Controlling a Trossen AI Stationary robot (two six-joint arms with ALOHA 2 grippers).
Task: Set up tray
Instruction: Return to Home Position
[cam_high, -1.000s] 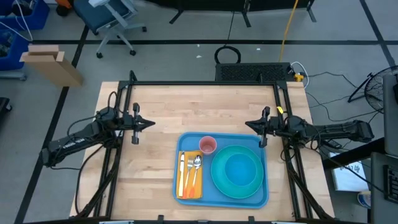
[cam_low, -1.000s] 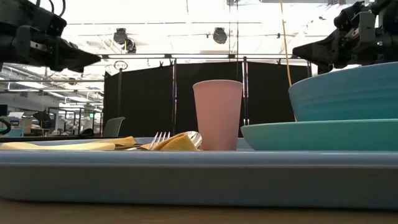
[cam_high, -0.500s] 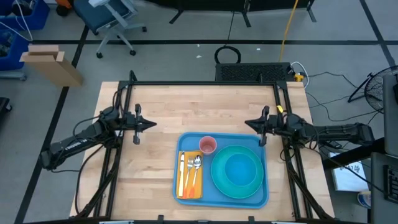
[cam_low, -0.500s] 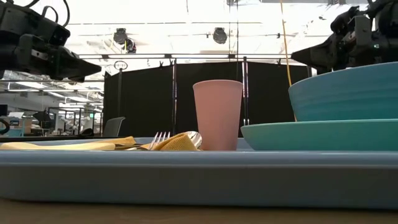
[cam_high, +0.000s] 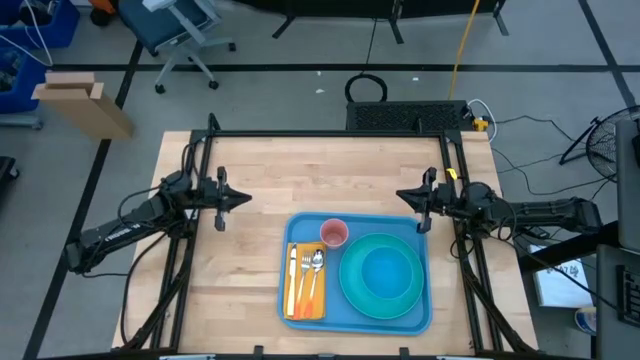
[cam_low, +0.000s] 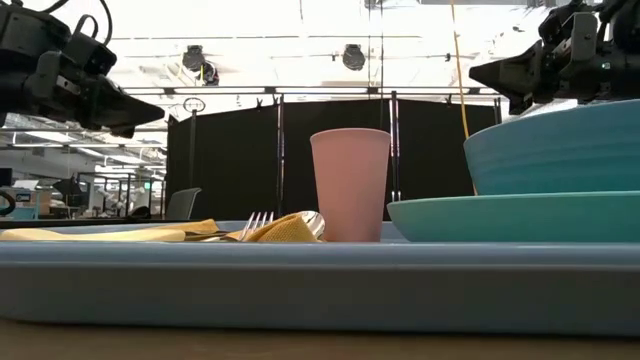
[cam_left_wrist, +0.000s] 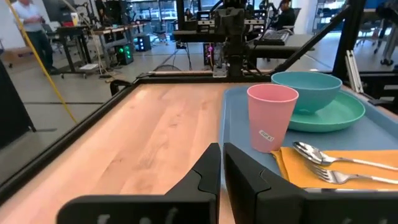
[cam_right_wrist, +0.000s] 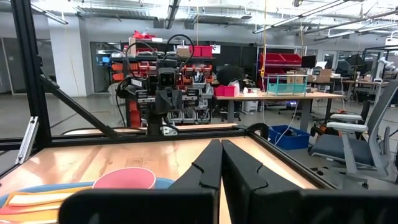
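The light-blue tray (cam_high: 420, 312) lies flat on the wooden table, near its front edge. On it stand a pink cup (cam_high: 333, 234), upright, and a turquoise bowl (cam_high: 382, 277) on a turquoise plate (cam_high: 350, 285). A yellow napkin (cam_high: 305, 305) with a fork and spoon (cam_high: 316, 262) lies at the tray's left end. My left gripper (cam_high: 243, 198) hovers shut above the table left of the tray. My right gripper (cam_high: 400, 197) hovers shut above the tray's far right corner. In the left wrist view the cup (cam_left_wrist: 270, 117), bowl (cam_left_wrist: 306, 90) and cutlery (cam_left_wrist: 326, 155) show beyond the shut fingers (cam_left_wrist: 221, 163).
A black frame (cam_high: 330, 134) borders the table on its far, left and right sides. Bare wood (cam_high: 320, 175) lies between the tray and the far edge. The low view shows the tray's rim (cam_low: 320, 285) close in front, with the cup (cam_low: 350, 185) behind it.
My left gripper has sunk a little and shifted slightly toward the tray. My right gripper has drifted slightly, dipping and rising again. Both stayed shut. The tray and its contents have kept still.
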